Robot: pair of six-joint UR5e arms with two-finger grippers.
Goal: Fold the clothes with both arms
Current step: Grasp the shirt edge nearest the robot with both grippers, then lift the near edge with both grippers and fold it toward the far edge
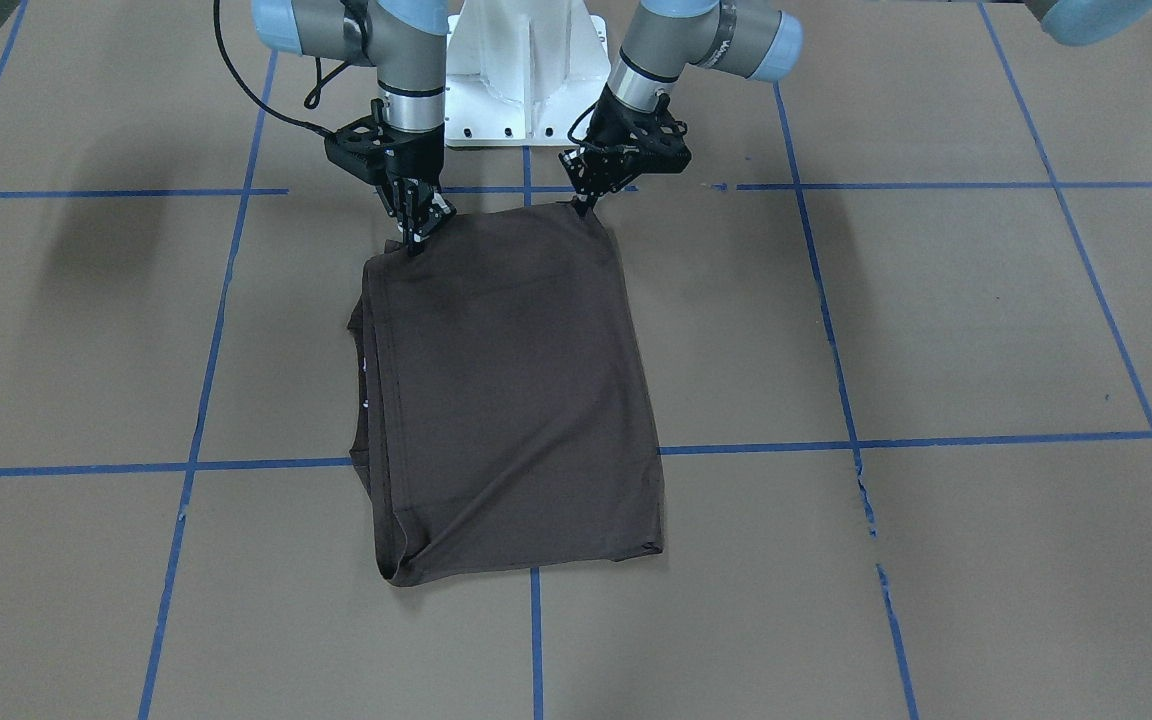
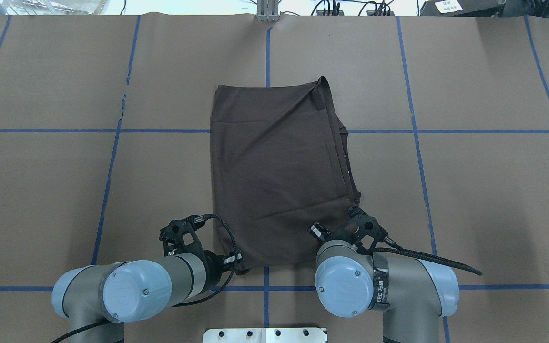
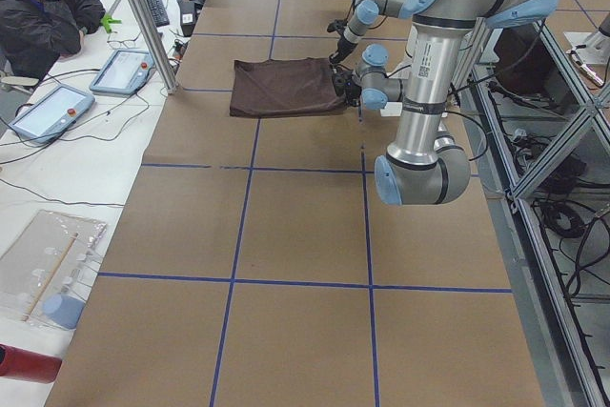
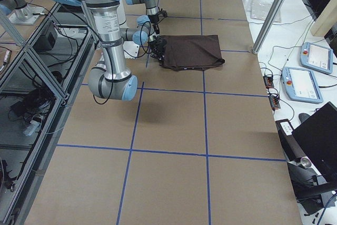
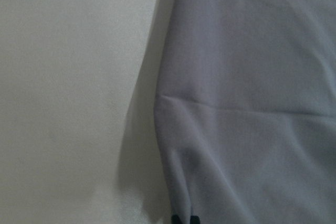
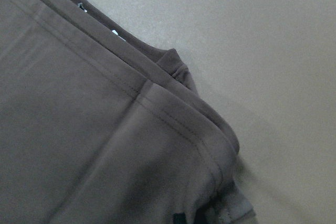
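Observation:
The dark brown T-shirt (image 1: 516, 390) lies folded into a rectangle in the middle of the table, also seen from overhead (image 2: 274, 176). Its layered hems and collar edge show along the robot's right side (image 6: 173, 103). My left gripper (image 1: 584, 206) is shut on the near left corner of the shirt (image 2: 241, 267); the left wrist view shows the cloth (image 5: 252, 103) right at its tips. My right gripper (image 1: 418, 238) is shut on the near right corner (image 2: 353, 208), which is bunched slightly. Both corners sit close to the table.
The table is covered in brown paper with blue tape grid lines (image 1: 536, 640). The white base pedestal (image 1: 526, 70) stands just behind the grippers. A seated operator (image 3: 38, 16), teach pendants (image 3: 119, 71) and a metal post (image 3: 143, 16) are beyond the far edge.

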